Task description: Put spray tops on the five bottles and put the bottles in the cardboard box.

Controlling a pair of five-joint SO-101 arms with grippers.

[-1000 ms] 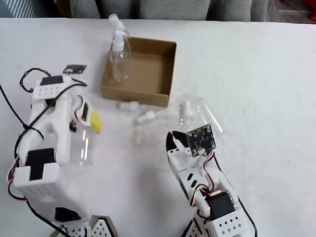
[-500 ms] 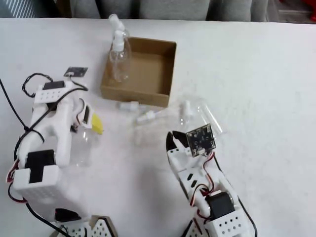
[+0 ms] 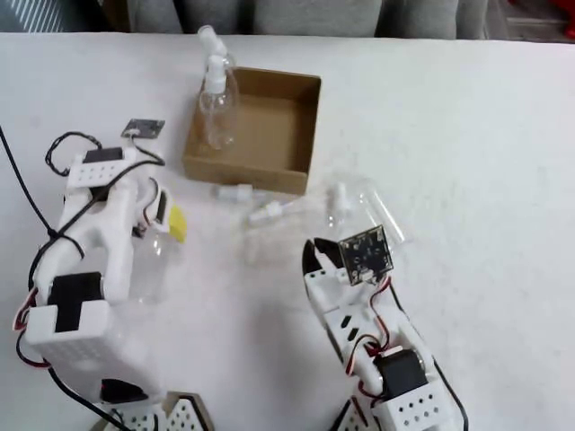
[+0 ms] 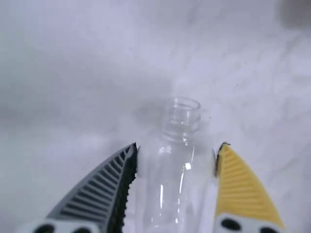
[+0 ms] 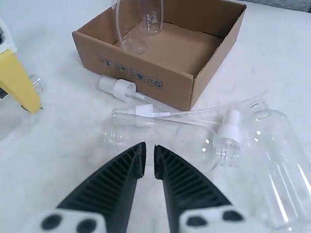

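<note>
A clear bottle [image 4: 177, 160] without a top lies on the white table, its neck pointing away from my left gripper [image 4: 176, 145], which is open with its grey and yellow fingers on either side of the bottle's shoulders. From above, that gripper [image 3: 154, 229] sits left of the cardboard box [image 3: 256, 130]. Two capped bottles [image 3: 217, 99] lean in the box's left side. My right gripper [image 5: 149, 155] is shut on nothing, just short of a lying clear bottle [image 5: 160, 138]. Another open bottle [image 5: 274, 155] lies beside it. Loose spray tops [image 5: 116, 87] [image 5: 146, 111] [image 5: 229, 127] lie in front of the box.
The right arm [image 3: 368, 314] stretches from the front edge toward the loose spray tops [image 3: 269, 212]. A small dark square [image 3: 144, 128] and a black cable [image 3: 58, 148] lie left of the box. White table stretches to the right.
The left arm has shifted slightly toward the box over the lying bottle. The right arm, the box and the loose parts have stayed put.
</note>
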